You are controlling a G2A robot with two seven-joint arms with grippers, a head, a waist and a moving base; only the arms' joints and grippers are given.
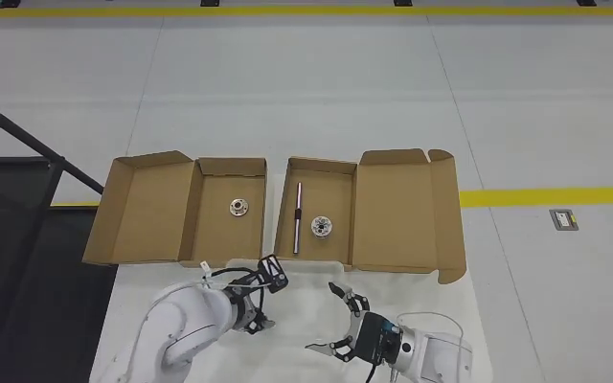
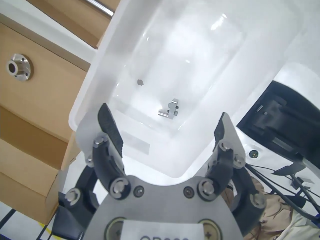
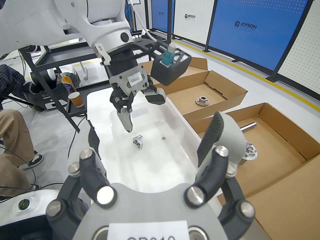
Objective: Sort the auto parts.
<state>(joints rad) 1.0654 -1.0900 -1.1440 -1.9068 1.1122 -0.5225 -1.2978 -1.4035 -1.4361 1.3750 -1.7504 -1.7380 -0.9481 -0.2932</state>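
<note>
Steel, small and bright, a stepped bracket [image 2: 169,109] lies flat on the floor of a white plastic bin [image 2: 100,51]. Near it is a tiny dark speck [image 2: 140,82], too small to identify. The bin stands on the surface just in front of two open cardboard boxes. The left box [image 1: 215,230] holds one round flange [image 1: 237,206]. The right box [image 1: 321,187] holds a thin rod [image 1: 298,217] and a second flange [image 1: 321,226].

The bracket looks light, rigid and slick, and would probably skate on the smooth plastic if nudged. Its flat opposite sides seem the safest place to pinch it.

The left tool [image 2: 163,113] hangs above the bin with its fingers spread wide, holding nothing. The bracket sits below the gap between them, not touching. The right tool [image 3: 155,126] waits at the bin's right end, farther from the bracket, also wide open and empty.
</note>
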